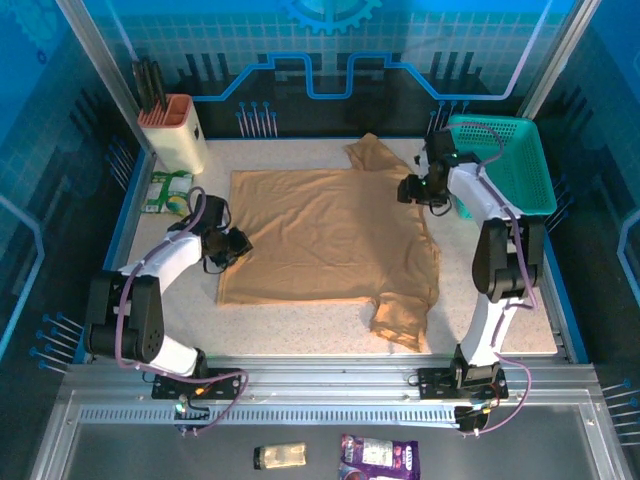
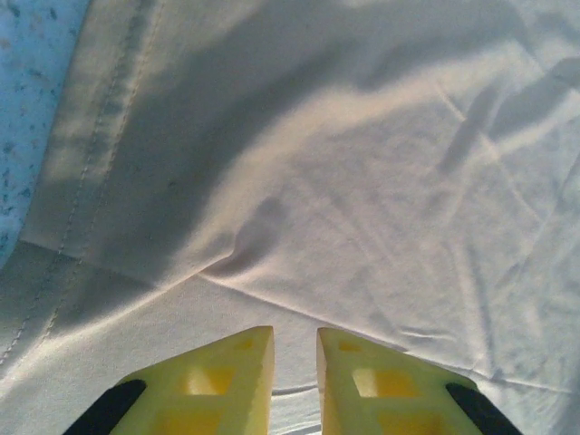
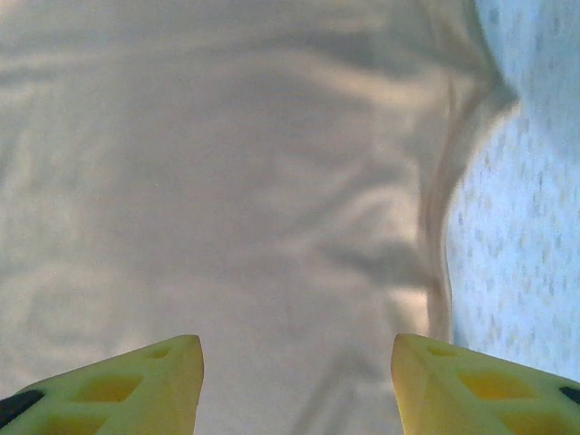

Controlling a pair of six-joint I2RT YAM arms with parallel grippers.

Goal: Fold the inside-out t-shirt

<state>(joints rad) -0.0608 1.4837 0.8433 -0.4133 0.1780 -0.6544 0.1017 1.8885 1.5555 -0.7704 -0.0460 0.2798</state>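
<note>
The inside-out t-shirt (image 1: pixel 330 235) lies spread flat on the table, tan, with one sleeve at the far side and the other at the near right. My left gripper (image 1: pixel 235 246) is at the shirt's left edge. In the left wrist view its yellow fingers (image 2: pixel 227 381) stand a narrow gap apart, with the tan cloth (image 2: pixel 299 181) below them. My right gripper (image 1: pixel 415 188) hovers over the shirt's far right part. In the right wrist view it (image 3: pixel 297 343) stands about half open, above flat cloth (image 3: pixel 227 199) beside the shirt's edge.
A teal basket (image 1: pixel 510 165) stands at the back right, close behind the right arm. An orange-and-white holder with dark handles (image 1: pixel 175 125) stands at the back left, and a green-and-white packet (image 1: pixel 165 190) lies beside it. A small bottle (image 1: pixel 280 457) and a purple packet (image 1: pixel 380 455) lie below the rail.
</note>
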